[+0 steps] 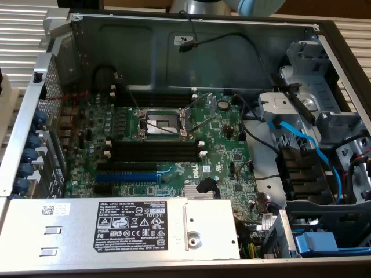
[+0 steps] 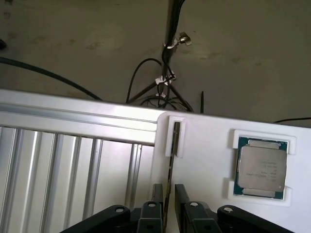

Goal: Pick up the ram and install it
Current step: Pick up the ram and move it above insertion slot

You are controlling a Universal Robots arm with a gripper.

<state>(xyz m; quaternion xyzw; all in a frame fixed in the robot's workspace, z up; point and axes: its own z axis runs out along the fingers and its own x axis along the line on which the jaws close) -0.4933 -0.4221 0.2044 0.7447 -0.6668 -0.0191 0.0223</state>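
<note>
The ram (image 2: pixel 171 170) stands on edge in a slot of a white holder plate (image 2: pixel 204 145), seen as a thin dark strip. My gripper (image 2: pixel 168 191) is right over it, open, with one black finger on each side of the stick's edge and a small gap showing on both sides. In the exterior view the motherboard (image 1: pixel 168 139) lies in the opened computer case, with long black memory slots (image 1: pixel 153 152) with white end clips below the processor socket (image 1: pixel 162 123) and another bank (image 1: pixel 153 92) above it.
A processor chip (image 2: pixel 260 167) sits in a recess of the white plate beside the ram. Ribbed metal table surface (image 2: pixel 68 170) lies on the plate's other side. Cables (image 2: pixel 165 82) trail on the floor beyond. In the case: power supply (image 1: pixel 133 229), blue expansion slot (image 1: pixel 127 175), drive bays (image 1: pixel 313 133).
</note>
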